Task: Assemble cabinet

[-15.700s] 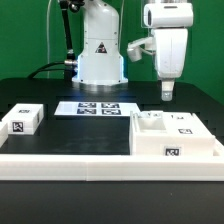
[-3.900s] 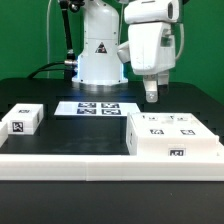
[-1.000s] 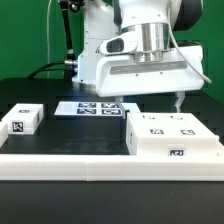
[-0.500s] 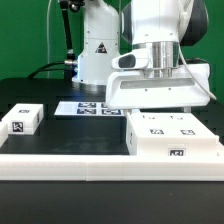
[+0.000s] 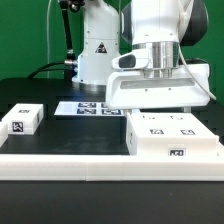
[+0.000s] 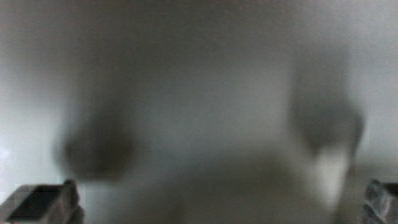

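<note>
Gripper [image 5: 155, 106] lowered since 1 s ago, just above white plastic box cabinet [image 5: 150, 142] bearing square marker tags [image 5: 172, 152]; wrist view shows fingers [image 6: 43, 204] spread, released

Blocked at right by cabinet [image 5: 175, 138] in near-right corner and by gripper [image 5: 160, 106] w/ broad hand body just over its far edge, fingers [image 6: 43, 205] spread wide; in wrist view only blurred white close up, so gap below not readable. Free down the middle over black table [image 5: 45, 92] betw. cabinet and small white block [image 5: 22, 121] at near left, w/ only flat marker board [image 5: 97, 108] lying low at far end of that lane. Closed off at far centre by robot base [image 5: 98, 55], along near side by low white rail [image 5: 70, 163] across full width.
</note>
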